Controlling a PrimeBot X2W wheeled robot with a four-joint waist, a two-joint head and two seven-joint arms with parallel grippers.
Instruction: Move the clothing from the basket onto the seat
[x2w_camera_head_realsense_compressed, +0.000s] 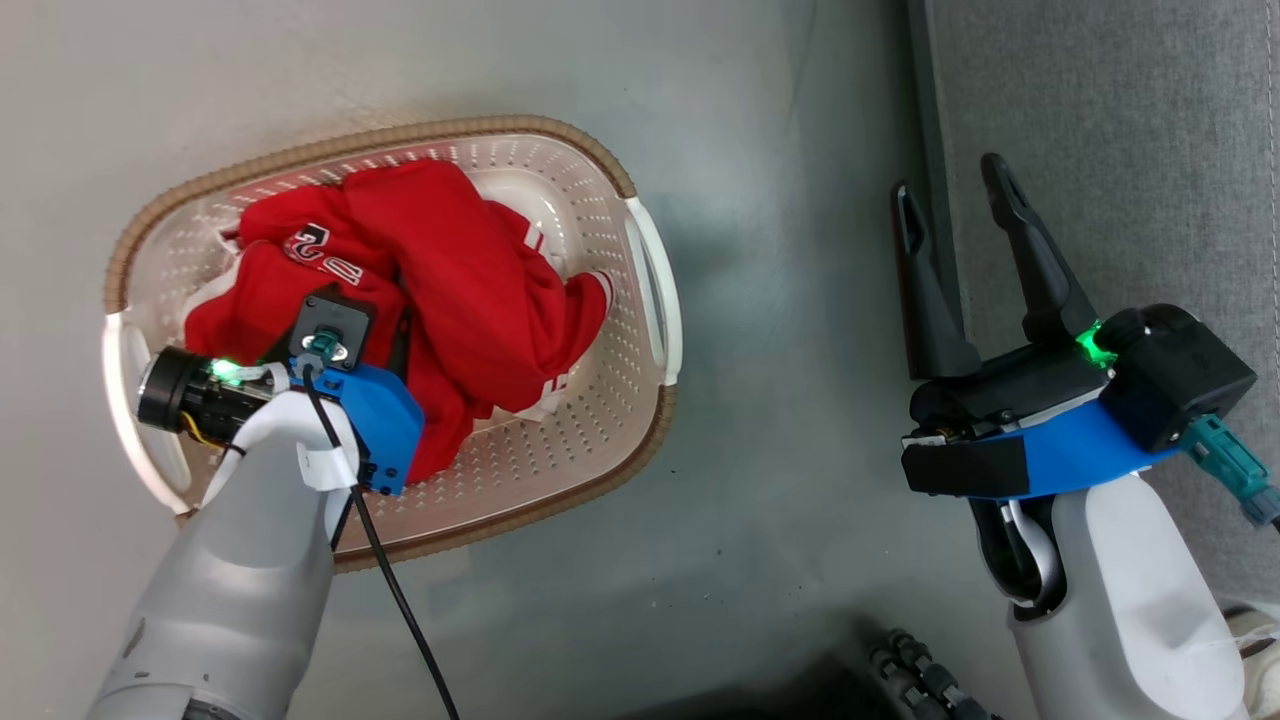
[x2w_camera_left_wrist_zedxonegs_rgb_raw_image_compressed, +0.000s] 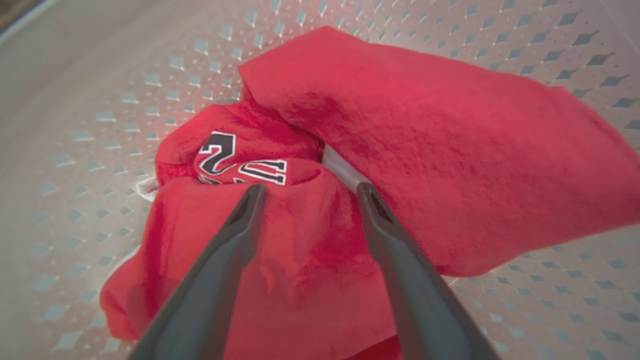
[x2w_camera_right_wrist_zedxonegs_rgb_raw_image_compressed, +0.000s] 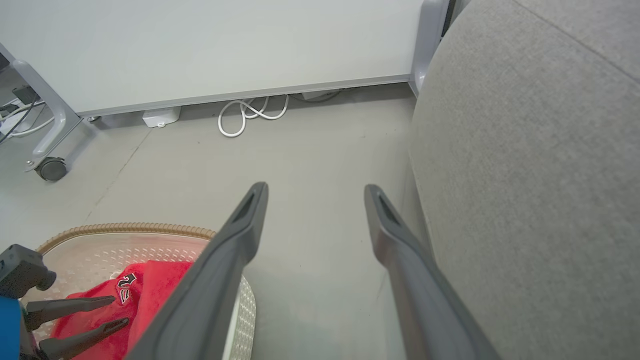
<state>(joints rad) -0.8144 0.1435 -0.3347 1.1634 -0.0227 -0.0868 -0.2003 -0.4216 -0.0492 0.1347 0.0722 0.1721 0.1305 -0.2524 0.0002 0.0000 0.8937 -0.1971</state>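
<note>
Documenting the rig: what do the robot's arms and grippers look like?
Both the left gripper and right gripper have two long, tapered dark grey fingers. Behind each sit a black housing, a blue bracket and a green light, on a smooth pale grey forearm. A black cable runs from the left wrist's teal connector.
</note>
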